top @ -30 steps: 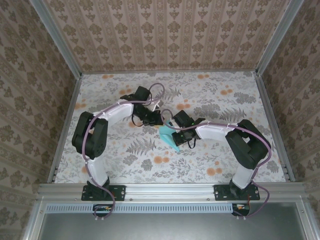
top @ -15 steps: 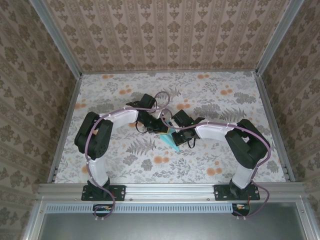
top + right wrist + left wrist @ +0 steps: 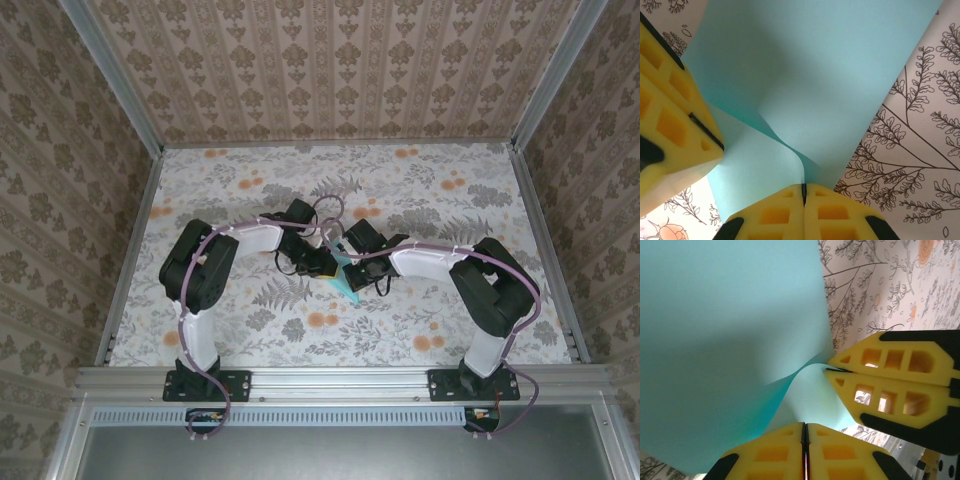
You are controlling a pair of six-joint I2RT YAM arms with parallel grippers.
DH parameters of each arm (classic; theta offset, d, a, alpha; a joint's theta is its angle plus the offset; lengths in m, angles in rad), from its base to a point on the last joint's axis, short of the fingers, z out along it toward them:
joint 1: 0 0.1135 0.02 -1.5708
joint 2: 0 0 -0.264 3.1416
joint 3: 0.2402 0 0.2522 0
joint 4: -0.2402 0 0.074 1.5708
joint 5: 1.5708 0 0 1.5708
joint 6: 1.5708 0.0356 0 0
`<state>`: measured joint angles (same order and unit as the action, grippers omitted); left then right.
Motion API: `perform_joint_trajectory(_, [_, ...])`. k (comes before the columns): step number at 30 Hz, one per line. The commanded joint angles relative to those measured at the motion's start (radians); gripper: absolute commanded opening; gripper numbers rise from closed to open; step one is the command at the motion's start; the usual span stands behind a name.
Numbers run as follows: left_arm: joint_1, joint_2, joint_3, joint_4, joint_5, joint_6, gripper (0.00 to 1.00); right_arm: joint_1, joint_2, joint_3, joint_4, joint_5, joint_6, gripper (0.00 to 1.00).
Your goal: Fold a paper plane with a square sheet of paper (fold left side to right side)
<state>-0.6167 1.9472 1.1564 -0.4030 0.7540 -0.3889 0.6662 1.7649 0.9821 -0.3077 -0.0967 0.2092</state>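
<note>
Paper (image 3: 730,340) arches over the middle of the worktop (image 3: 450,330) — the left end effector (image 3: 805,427), slightly open, has swung in beside the right end effector (image 3: 803,186), which is pinching one edge. Left side looks nearly across — creasing remains.

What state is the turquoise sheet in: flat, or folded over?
Mid-fold, not creased: the sheet curls over itself, pinched by the shut right gripper.

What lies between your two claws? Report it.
The paper: a curled stretch of it runs from the left claw to the right claw, only the right one shut on it. The left wrist view shows this.
</note>
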Motion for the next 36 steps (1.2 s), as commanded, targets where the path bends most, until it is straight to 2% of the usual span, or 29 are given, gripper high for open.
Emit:
perform_joint_trajectory(1, [-0.004,0.017,-0.020,0.004,-0.020,-0.002,0.10,0.014,0.055,-0.014,-0.090,-0.017,-0.012,0.00])
perform_joint_trajectory(36, [0.003,0.055,-0.048,-0.033,-0.100,0.021,0.09,0.015,0.070,-0.001,-0.102,-0.014,-0.012,0.00])
